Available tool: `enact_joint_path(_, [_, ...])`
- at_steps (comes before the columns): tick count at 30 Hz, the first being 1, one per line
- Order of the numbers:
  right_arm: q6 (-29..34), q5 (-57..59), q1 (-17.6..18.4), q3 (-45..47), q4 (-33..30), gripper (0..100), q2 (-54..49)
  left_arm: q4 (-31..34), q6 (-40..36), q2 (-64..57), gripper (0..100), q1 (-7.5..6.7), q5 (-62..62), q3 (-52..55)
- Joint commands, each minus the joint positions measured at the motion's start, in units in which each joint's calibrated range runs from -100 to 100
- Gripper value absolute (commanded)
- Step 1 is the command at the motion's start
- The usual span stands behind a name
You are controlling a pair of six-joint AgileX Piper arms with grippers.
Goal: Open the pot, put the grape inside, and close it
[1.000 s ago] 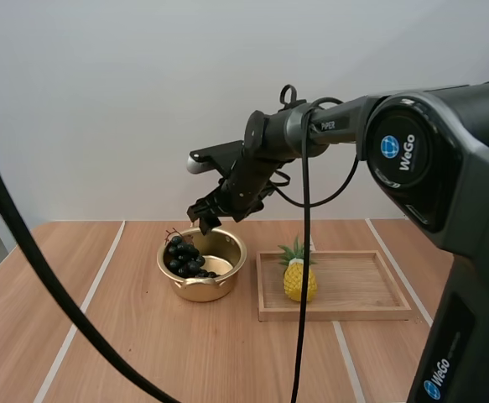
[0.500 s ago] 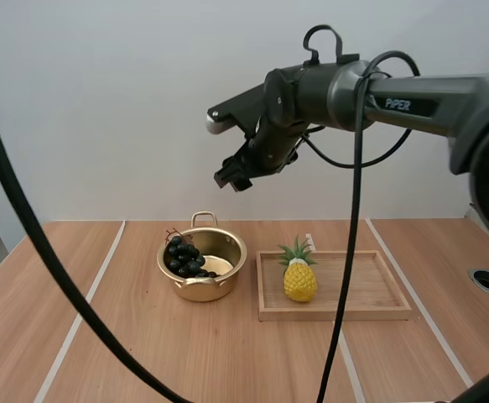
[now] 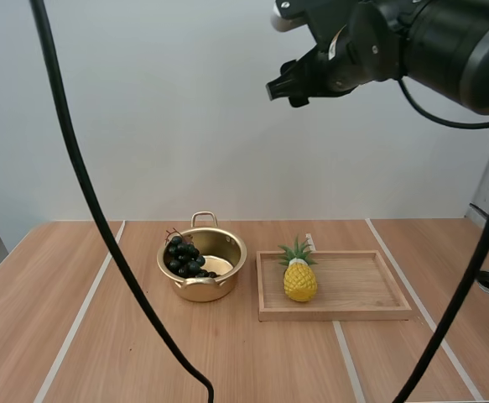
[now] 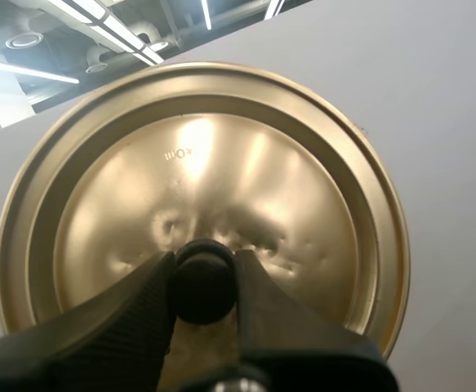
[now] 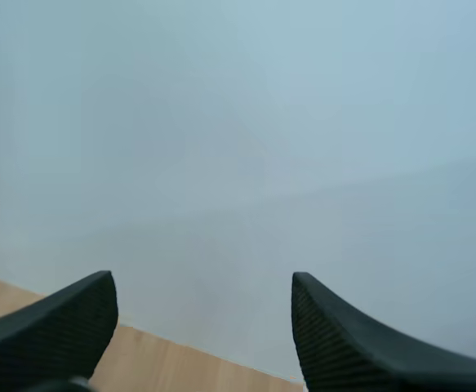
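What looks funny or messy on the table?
Nothing is spilled or broken. One small thing: the grapes sit heaped at the left side of the pot, poking above its rim, so the lid, held by the left gripper, might not sit flat.

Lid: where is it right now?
Left wrist view: the lid sits in my left gripper, pinched by its black knob, off the pot. High view shows the pot open, grapes inside, left of the wooden tray.

The lid [image 4: 254,163] and pot [image 3: 198,290] are seen in glossy, gold-toned metal, the knob [image 4: 203,282] in matt black. The worktop [image 3: 143,353] and tray [image 3: 336,313] are made of matt, grained wood; the grapes [image 3: 184,257] are glossy.
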Motion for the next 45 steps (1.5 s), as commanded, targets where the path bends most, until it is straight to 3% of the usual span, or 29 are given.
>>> enact_joint_path(1, [0.3, -2.8, -1.8, -0.2, -1.5, 100, -2.4, 0.7, -0.1, 0.5, 0, -0.15, 0.0, 0.0])
enact_joint_path(9, [5.6, -3.1, -5.4, -9.4, -1.5, 100, -3.9, 0.7, -0.4, 2.6, 0, -0.15, 0.0, 0.0])
enact_joint_path(20, [5.6, 5.6, -5.6, -23.7, -0.6, 100, -3.9, 0.7, -5.4, 3.7, 0, -0.15, 0.0, 3.6])
enact_joint_path(28, [5.6, 15.1, -5.6, -25.0, 0.0, 100, -4.0, -0.3, -7.2, 4.4, 0, -0.15, -6.2, 17.9])
enact_joint_path(36, [5.5, 22.2, -5.6, -25.0, 0.0, 100, -4.1, -8.5, -7.2, 4.4, 0, -0.15, -13.0, 35.4])
enact_joint_path(45, [5.3, 25.3, -5.6, -25.0, -1.0, 100, -4.1, -8.8, -3.9, 6.1, 0, -0.15, -14.6, 48.6])
